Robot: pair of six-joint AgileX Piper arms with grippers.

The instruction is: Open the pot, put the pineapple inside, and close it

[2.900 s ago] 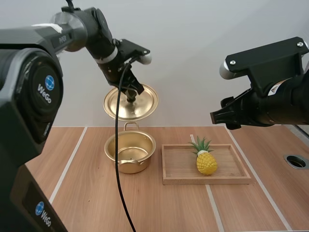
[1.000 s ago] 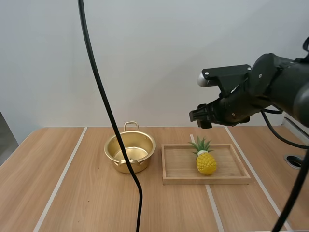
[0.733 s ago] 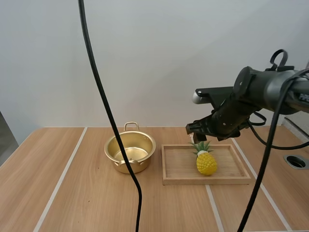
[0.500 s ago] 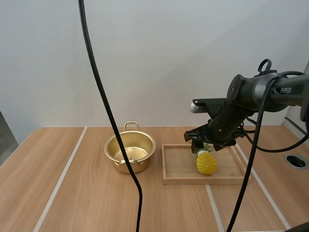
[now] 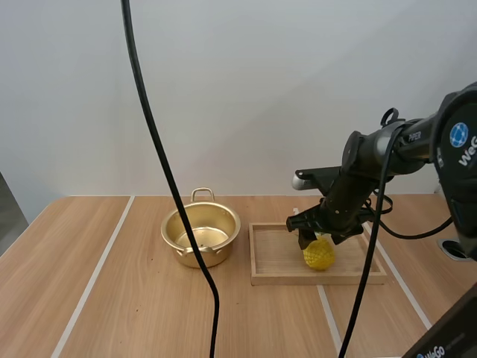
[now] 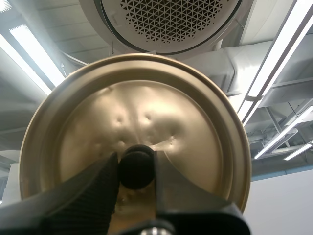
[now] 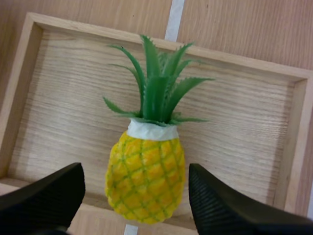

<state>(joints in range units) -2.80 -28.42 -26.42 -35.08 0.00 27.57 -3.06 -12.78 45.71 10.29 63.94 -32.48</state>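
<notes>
Straddling pineapple (image 7: pixel 145 178), right gripper (image 7: pixel 136 172) spread wide | left gripper (image 6: pixel 136 164) pinching lid (image 6: pixel 181 115) knob (image 6: pixel 136 172) | right arm (image 5: pixel 373 149) reads PIPER

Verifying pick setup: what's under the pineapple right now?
The pineapple rests on the floor of the wooden tray, the open right tool straddling it. The floor patch directly beneath it is covered.

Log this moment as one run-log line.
pot: open, empty | left gripper: shut on lid | right gripper: open, straddling pineapple in wooden tray | phase: pre-grasp
</notes>
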